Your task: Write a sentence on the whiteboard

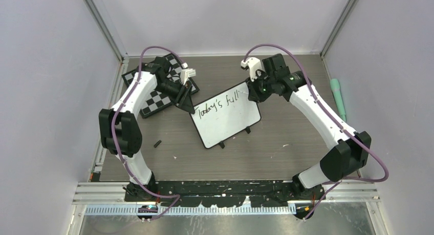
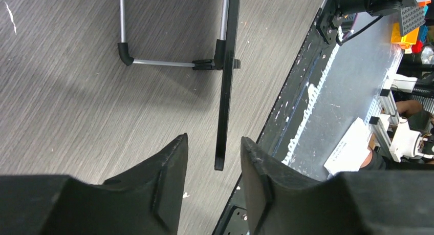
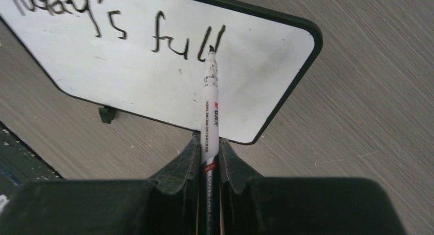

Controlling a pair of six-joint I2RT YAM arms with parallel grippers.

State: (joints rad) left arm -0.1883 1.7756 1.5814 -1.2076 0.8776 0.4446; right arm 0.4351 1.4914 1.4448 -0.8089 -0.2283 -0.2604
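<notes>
The whiteboard [image 1: 230, 121] stands tilted on its feet mid-table, with the black words "Today's full" [image 1: 221, 103] along its top. My right gripper [image 1: 254, 89] is shut on a white-and-black marker [image 3: 210, 102]. Its tip touches the board [image 3: 256, 81] at the end of "full" [image 3: 187, 40]. My left gripper [image 1: 187, 104] is at the board's far-left corner. In the left wrist view its jaws [image 2: 214, 139] are open on either side of the board's thin black edge [image 2: 225, 91], with a gap on both sides.
A black-and-white chessboard [image 1: 156, 99] lies behind the left gripper. A teal cylinder [image 1: 338, 97] lies off the table at the right. A small black piece [image 1: 157, 143] lies front left. The board's wire stand [image 2: 124, 53] sticks out behind it.
</notes>
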